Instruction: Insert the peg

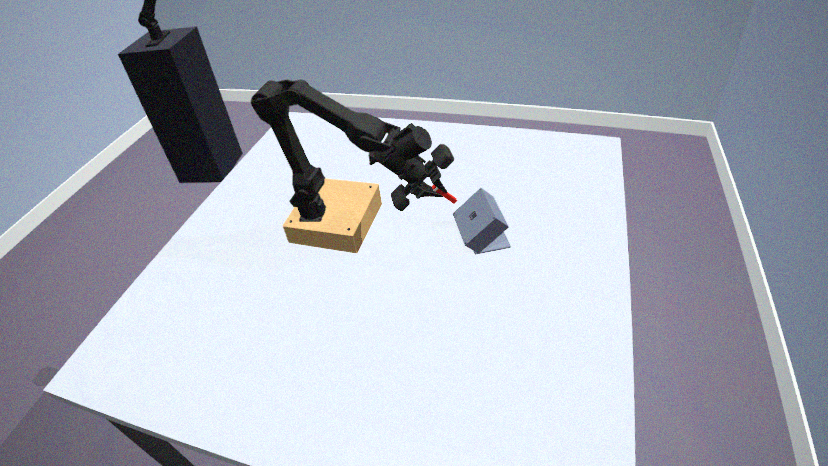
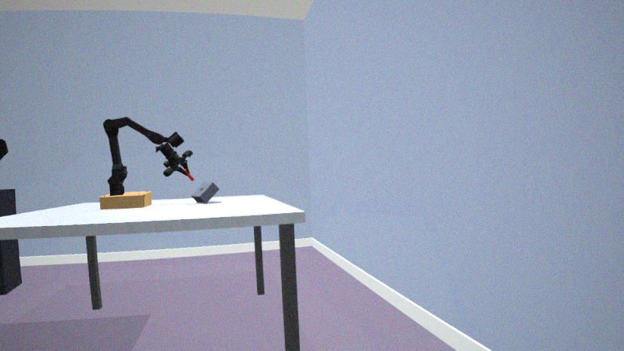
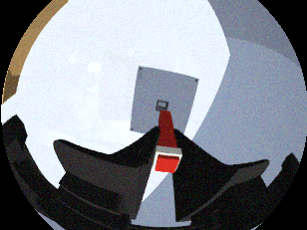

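My gripper [image 1: 439, 193] [image 2: 186, 172] is shut on the red peg [image 1: 447, 196] [image 2: 190, 176] [image 3: 167, 129], which has flat sides and a pale band near its top end. The peg is tilted, its free end pointing down toward the grey sloped panel [image 1: 487, 211] [image 2: 206, 192] [image 3: 147, 94], and is clear of it in the top and exterior views. The square hole [image 1: 472, 215] [image 3: 161, 105] shows in the panel's face. In the wrist view the hole appears just beyond the peg's far end. The exact gap and alignment are hard to tell.
The arm stands on a wooden base block [image 1: 341, 211] [image 2: 126, 200] on the white table [image 1: 405, 347] [image 2: 174, 221]. A dark pedestal [image 1: 179, 109] with another arm on it stands beyond the table's edge. The panel rests on a small foot plate [image 1: 497, 243].
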`<state>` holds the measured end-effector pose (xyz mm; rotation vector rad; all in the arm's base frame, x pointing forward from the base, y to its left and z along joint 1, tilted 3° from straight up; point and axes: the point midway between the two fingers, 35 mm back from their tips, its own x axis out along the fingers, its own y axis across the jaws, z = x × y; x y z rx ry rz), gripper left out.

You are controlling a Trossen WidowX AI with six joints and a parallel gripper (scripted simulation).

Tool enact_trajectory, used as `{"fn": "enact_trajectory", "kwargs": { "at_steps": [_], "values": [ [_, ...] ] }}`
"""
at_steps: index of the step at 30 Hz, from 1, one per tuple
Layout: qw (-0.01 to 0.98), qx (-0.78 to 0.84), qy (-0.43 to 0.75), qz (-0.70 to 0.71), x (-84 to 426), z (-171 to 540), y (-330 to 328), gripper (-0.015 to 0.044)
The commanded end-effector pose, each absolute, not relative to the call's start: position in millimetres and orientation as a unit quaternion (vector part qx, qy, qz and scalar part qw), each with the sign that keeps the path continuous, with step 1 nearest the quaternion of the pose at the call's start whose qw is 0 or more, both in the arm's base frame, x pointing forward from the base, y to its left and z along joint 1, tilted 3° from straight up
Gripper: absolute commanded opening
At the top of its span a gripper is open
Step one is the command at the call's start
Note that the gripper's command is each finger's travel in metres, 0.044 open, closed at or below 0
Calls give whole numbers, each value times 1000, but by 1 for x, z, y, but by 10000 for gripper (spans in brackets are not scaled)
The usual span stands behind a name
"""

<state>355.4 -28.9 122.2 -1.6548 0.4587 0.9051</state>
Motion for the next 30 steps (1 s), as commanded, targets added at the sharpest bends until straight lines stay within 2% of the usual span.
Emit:
{"fn": "enact_trajectory", "kwargs": {
  "at_steps": [1, 30],
  "values": [
    [570, -698, 197, 388, 358, 113, -28, 0],
    [584, -698, 193, 367, 379, 90, -32, 0]
  ]
}}
